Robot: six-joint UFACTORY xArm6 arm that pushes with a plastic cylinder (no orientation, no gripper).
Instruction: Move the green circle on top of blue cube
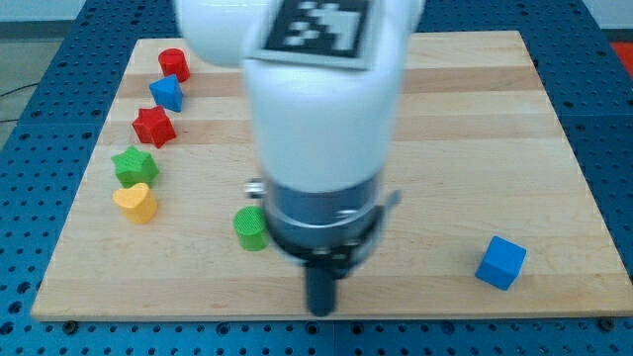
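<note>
The green circle (250, 228) stands on the wooden board (475, 138) near the view's bottom, left of centre. The blue cube (500, 263) sits at the view's bottom right, far from the circle. My tip (320, 310) is at the lower end of the dark rod, near the board's bottom edge, to the right of and below the green circle and well left of the blue cube. The tip does not touch either block. The white arm body hides the middle of the board.
A column of blocks lies along the view's left: a red cylinder (174, 64), a blue block (167, 93), a red star (153, 127), a green star (135, 165) and a yellow heart (135, 203). The board's bottom edge runs just below my tip.
</note>
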